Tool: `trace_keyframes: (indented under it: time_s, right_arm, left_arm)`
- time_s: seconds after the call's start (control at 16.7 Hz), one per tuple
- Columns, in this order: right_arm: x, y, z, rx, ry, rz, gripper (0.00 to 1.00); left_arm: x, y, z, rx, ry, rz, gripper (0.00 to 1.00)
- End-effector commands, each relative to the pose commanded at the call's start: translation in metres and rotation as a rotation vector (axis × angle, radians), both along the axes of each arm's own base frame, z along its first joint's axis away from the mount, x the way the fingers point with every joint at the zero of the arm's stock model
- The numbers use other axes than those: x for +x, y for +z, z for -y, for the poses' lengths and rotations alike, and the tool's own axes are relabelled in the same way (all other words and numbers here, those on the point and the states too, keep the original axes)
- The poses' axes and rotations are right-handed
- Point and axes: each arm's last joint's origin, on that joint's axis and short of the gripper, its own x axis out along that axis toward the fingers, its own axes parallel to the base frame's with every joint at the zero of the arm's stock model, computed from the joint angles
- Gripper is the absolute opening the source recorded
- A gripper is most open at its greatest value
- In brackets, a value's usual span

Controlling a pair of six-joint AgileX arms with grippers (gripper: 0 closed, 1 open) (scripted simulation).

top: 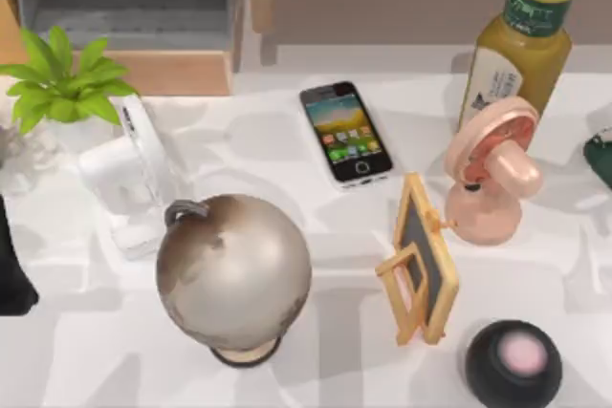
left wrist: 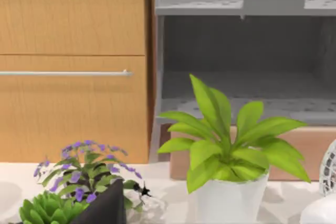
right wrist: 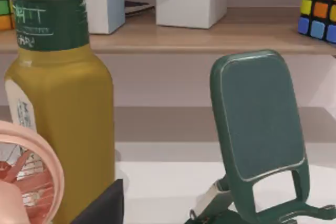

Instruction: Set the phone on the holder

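The phone (top: 346,133) lies flat and face up at the back middle of the table, white-edged, with its screen lit with app icons. The holder (right wrist: 260,124) is a dark green stand with a tilted back plate and a lip at its foot. It stands upright near the bottle, and its edge shows at the table's right side (top: 602,158). A dark part of my right gripper (right wrist: 102,205) hangs short of the holder, away from the phone. My left arm (top: 11,265) sits at the table's left edge, with part of its gripper (left wrist: 105,208) near the plants.
A globe (top: 232,272) stands in front of the phone, with a white fan (top: 129,174) to its left. A small easel board (top: 421,260), a pink fan (top: 492,174), a yellow bottle (top: 521,40) and a black round speaker (top: 513,362) crowd the right. A potted plant (top: 62,78) sits back left.
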Motion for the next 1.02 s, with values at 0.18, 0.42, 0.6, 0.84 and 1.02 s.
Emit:
trace_keyframes:
  time_s: [0.18, 0.42, 0.6, 0.84, 1.02]
  right_arm:
    - [0.000, 0.002, -0.001, 0.002, 0.008, -0.003, 1.00]
    - [0.001, 0.032, -0.009, 0.022, 0.107, -0.071, 1.00]
    - [0.010, 0.075, -0.022, 0.042, 0.221, -0.194, 1.00]
    - [0.052, 0.135, -0.053, 0.048, 0.363, -0.467, 1.00]
    - [0.108, 0.160, -0.094, 0.022, 0.432, -0.728, 1.00]
  left_arm:
    - [0.000, 0.000, 0.000, 0.000, 0.000, 0.000, 1.00]
    - [0.000, 0.000, 0.000, 0.000, 0.000, 0.000, 1.00]
    - [0.000, 0.000, 0.000, 0.000, 0.000, 0.000, 1.00]
    - [0.000, 0.000, 0.000, 0.000, 0.000, 0.000, 1.00]
    - [0.000, 0.000, 0.000, 0.000, 0.000, 0.000, 1.00]
